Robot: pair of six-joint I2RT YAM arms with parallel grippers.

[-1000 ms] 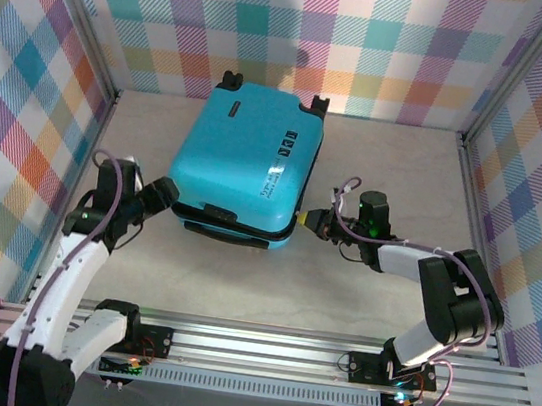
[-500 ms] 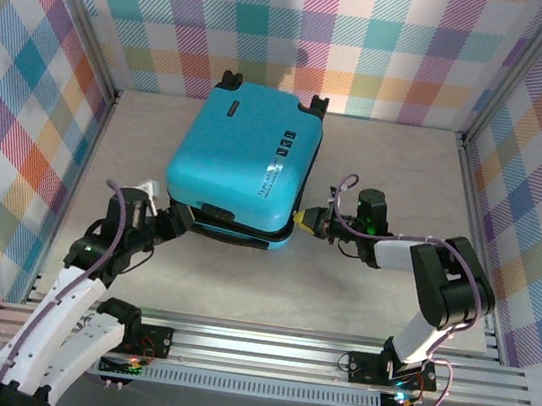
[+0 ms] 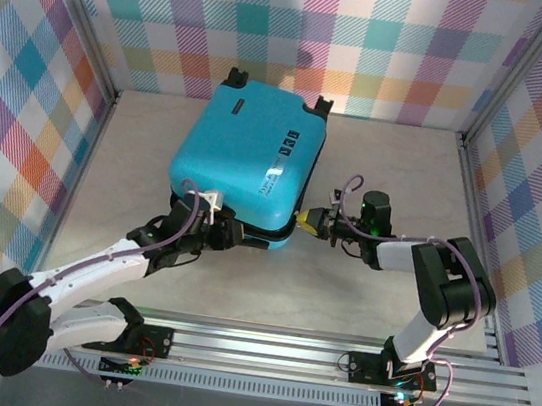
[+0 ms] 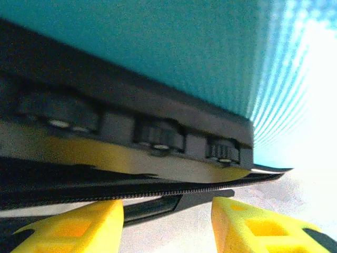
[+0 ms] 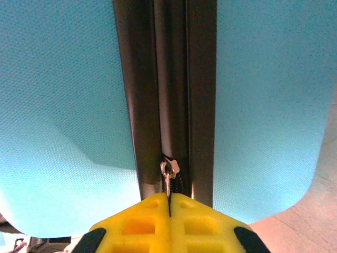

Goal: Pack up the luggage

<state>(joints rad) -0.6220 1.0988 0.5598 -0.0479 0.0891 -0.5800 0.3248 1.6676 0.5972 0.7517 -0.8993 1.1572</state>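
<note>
Turquoise shell down flat on the desk (image 3: 397,170): the luggage (image 3: 246,164) lies closed, with both arms at its near edge. My right pincer (image 5: 169,203) is pinched tight on the zip pull (image 5: 168,176) at the near right corner. The left pincer (image 4: 167,221) sits half spread under the near edge, gripping nothing I can make out. My worry is that the thin pull slips out of the fingertips. The slider could also bind on the corner curve and drag the whole luggage sideways, since the left side isn't clamping it. I can't tell how much of the zip (image 5: 171,79) is done up, what's inside, or whether the left fingers touch the shell.
</note>
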